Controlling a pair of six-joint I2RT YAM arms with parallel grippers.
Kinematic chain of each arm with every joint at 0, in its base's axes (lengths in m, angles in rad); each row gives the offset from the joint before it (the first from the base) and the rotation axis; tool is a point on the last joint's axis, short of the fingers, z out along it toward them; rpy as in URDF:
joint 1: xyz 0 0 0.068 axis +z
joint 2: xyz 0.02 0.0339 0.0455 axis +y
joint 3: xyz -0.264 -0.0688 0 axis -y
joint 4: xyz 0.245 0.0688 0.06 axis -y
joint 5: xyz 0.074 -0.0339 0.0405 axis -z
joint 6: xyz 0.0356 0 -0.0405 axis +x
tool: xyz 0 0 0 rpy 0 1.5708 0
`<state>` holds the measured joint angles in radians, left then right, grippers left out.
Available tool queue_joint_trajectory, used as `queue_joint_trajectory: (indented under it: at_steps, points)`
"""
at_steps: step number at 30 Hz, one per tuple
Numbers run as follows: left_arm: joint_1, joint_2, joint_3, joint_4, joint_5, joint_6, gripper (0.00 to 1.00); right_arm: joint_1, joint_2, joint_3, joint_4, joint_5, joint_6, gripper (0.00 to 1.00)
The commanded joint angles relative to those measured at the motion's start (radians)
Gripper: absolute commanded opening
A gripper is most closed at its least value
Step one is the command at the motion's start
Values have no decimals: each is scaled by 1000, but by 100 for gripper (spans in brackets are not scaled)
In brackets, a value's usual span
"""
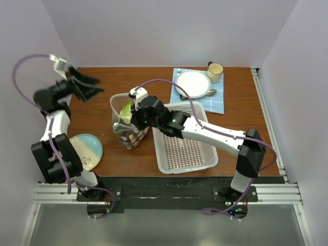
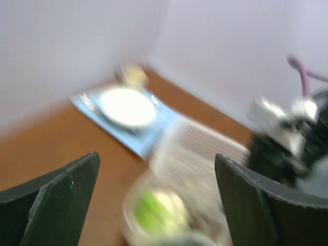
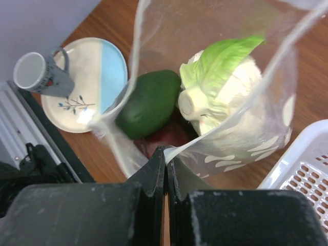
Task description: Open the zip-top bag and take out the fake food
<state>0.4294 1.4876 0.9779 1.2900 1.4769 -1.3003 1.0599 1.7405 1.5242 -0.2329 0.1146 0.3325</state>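
The zip-top bag (image 1: 128, 130) rim is pinched in the clenched right gripper (image 3: 166, 154); the released left gripper (image 1: 92, 86) should be moved across to the bag, then lowered onto the fake food (image 3: 225, 102).

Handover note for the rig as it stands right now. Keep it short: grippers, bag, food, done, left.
Right gripper: shut on the rim of the zip-top bag, mouth open.
Left gripper: open, holding nothing, raised over the far-left of the table, apart from the bag.
Bag: upright, just left of the white basket.
Inside the bag: cauliflower, dark green avocado-like piece, and a dark red piece beneath them.
Done: bag opened.
Left: take every piece out. None is out yet.
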Motion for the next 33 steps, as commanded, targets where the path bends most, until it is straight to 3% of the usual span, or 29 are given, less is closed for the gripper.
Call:
queue_joint_trajectory:
  at_steps: [1, 2, 3, 4, 6, 11, 16, 21, 33]
  points:
    - [-102, 19, 538, -1273, -559, 905, 100, 6, -94, 8, 55, -19, 11, 0]
    - [-203, 57, 791, -1472, -992, 1343, 100, 6, -98, 2, 55, -24, 14, 0]
    - [-268, 95, 865, -1574, -1054, 1415, 100, 8, -101, -13, 63, -23, 19, 0]
    - [-285, 146, 915, -1677, -1041, 1415, 100, 8, -113, -22, 66, -23, 20, 0]
    - [-271, 152, 932, -1725, -980, 1363, 100, 8, -122, -62, 87, -18, 30, 0]
    - [-261, -51, 555, -1707, -902, 1366, 100, 8, -162, -134, 113, -7, 31, 0]
    - [-258, -260, 273, -1808, -908, 1490, 100, 8, -174, -162, 104, 0, 30, 0]
    - [-258, -325, 220, -1950, -762, 1527, 100, 8, -171, -170, 115, -1, 28, 0]
    - [-259, -395, 144, -2123, -699, 1687, 100, 8, -145, -150, 101, -6, 14, 0]
